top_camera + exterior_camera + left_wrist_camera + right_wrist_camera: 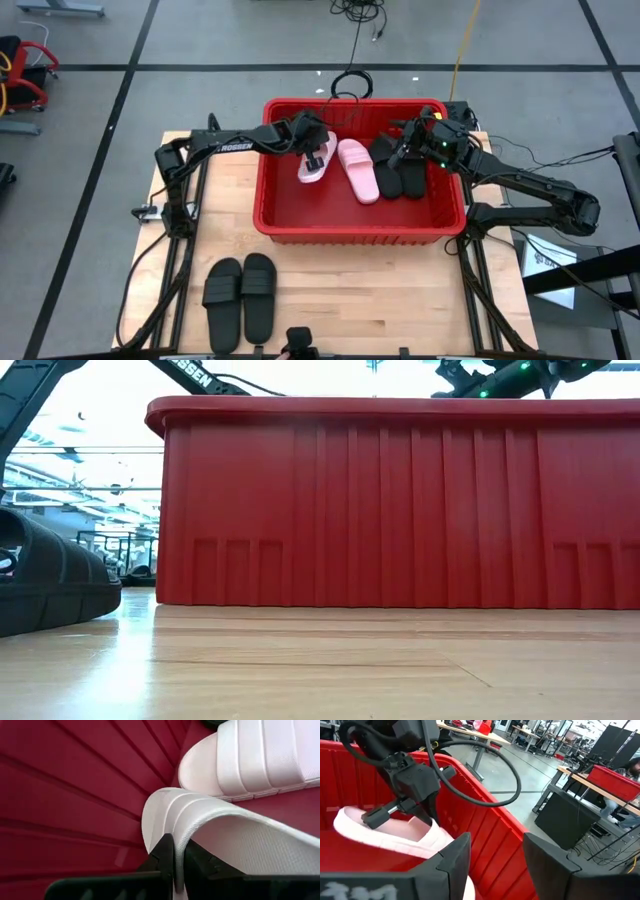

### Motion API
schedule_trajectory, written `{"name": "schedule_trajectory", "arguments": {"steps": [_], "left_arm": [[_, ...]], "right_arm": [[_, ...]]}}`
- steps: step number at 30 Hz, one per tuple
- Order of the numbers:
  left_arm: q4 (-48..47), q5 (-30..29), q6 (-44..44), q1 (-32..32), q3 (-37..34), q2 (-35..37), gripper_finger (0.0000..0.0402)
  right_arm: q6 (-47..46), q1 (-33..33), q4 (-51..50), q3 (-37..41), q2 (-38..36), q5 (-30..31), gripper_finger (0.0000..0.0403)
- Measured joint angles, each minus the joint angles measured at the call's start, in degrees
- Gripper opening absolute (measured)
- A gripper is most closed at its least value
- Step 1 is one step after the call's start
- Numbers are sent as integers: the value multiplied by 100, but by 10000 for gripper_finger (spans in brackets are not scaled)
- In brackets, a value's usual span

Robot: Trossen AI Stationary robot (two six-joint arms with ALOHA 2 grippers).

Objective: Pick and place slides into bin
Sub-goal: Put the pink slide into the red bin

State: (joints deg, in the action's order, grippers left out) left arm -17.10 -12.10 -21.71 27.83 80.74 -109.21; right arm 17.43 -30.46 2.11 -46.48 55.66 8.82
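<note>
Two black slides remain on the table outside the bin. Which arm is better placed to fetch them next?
Probably the left. The two black slides lie on the left arm's side of the table, though its gripper first must release the pink slide. The right gripper is open over the bin, farther away.

Bin (300, 225) sits at tabletop (400, 290) far-center. Inside: 4 slides, 2 twd left (312, 165) (358, 170), 2 twd right (398, 165). Left tool (318, 160) in bin on the leftmost slide; right tool (405, 140) over the right ones. 2 more slides (240, 295) on tabletop, near-left of bin.
</note>
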Motion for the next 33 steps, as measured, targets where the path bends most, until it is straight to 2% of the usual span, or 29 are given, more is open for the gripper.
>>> {"name": "schedule_trajectory", "arguments": {"steps": [8,19,24,33], "left_arm": [[537,43,300,-47,-271,-13,17],[523,101,97,-113,-283,-13,25],[465,-104,78,-114,-283,-13,72],[127,523,372,-163,-281,-13,183]], "right_arm": [[-4,2,4,0,0,-7,171],[-18,2,2,0,0,-9,171],[-13,2,0,0,0,-11,171],[-4,2,-2,0,0,-11,171]]}}
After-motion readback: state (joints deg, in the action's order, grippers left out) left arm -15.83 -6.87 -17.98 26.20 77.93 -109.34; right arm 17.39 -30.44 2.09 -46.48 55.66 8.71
